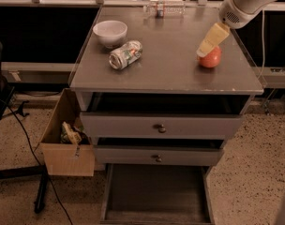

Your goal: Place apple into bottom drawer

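A cardboard box (63,149) is sitting on the floor at the far left, just beside the cabinet. On the cabinet top (170,76), a white bowl (109,32) is standing at the left rear. A crushed can (126,54) is lying on its side just in front of the bowl and a little to its right. Below, the two upper drawers (159,125) are sitting slightly ajar, and the bottom drawer (156,191) is standing pulled well out, its dark floor showing.

Toward the right side of the top, the apple (213,60) is resting well apart from the can. The gripper (202,53) is hanging at the apple's upper left, its pale tip overlapping the fruit. It is not clasping the apple, only poised above it.

The apple is looking firm, smooth and fairly light, so it is likely to roll or slip under a glancing touch. The best hold is probably across its widest middle, on opposite sides, with pressure firm enough to stop it sliding. It would bruise if dropped, so lowering it close to the drawer floor seems wise.
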